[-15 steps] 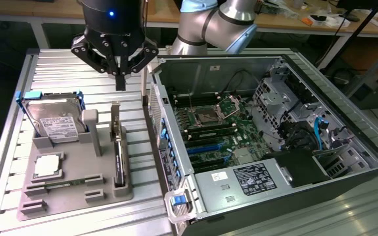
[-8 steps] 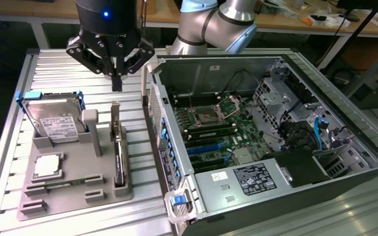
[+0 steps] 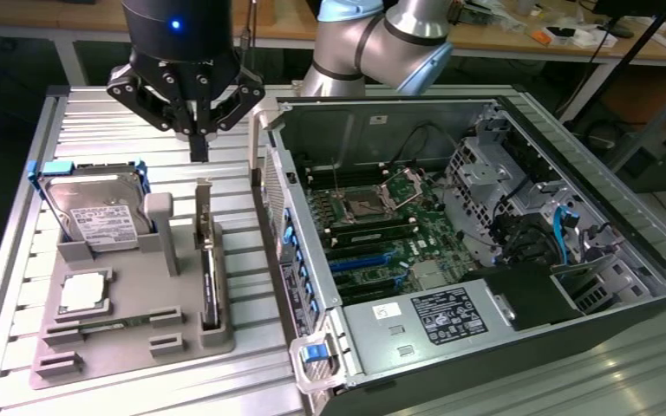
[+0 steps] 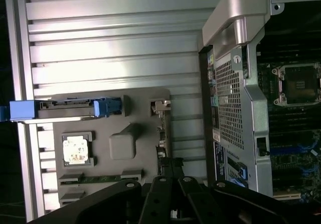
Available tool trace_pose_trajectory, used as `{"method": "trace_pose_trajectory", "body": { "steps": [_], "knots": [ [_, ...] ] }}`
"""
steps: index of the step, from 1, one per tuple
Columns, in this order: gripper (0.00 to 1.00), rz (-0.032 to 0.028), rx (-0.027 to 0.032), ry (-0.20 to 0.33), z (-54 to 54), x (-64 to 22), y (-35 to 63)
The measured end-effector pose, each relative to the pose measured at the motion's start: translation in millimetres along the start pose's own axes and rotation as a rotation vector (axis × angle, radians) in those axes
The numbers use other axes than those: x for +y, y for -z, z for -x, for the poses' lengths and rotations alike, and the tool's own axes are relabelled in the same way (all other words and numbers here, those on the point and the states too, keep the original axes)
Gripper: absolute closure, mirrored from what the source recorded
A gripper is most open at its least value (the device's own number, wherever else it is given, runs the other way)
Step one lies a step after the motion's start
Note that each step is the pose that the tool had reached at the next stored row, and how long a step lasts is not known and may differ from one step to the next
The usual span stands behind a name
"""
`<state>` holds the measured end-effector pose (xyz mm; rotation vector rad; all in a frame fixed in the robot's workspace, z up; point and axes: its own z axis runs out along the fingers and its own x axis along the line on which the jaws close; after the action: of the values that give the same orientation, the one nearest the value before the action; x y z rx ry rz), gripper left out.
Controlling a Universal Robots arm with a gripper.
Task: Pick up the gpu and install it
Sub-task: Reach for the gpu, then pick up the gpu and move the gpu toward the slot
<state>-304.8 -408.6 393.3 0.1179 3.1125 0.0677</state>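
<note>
Gripper [image 3: 199, 152] closed over edge-on gpu [image 3: 207, 282], card faces hidden

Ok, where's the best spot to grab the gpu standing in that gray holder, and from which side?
Probably the gpu's upper long edge, around mid-length, pinched across its two flat faces, coming straight down from above. It stands on edge with its lower edge seated in the gray holder's slot, so the top edge looks like the only freely exposed part.

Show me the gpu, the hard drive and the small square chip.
gpu [image 3: 209, 286], exterior view, on its upturned thin edge.
hard drive [image 3: 100, 218], exterior view, on its white label.
CPU chip [image 3: 84, 293], exterior view, on its silver top face.
</note>
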Motion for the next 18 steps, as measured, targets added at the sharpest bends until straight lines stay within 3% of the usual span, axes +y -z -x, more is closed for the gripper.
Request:
{"method": "trace_pose_trajectory", "body": {
  "steps": [14,15,17,18],
  "knots": [
    [0.89,0.0,0.0,0.0,-0.1,0.0,0.0],
    [0.76,-0.0001,0.0,0.0,-0.1,0.0,0.0],
    [0.76,0.0,0.0,0.0,-0.1,0.0,0.0],
    [0.71,0.0,0.0,0.0,-0.1,0.0,0.0]
  ]
}}
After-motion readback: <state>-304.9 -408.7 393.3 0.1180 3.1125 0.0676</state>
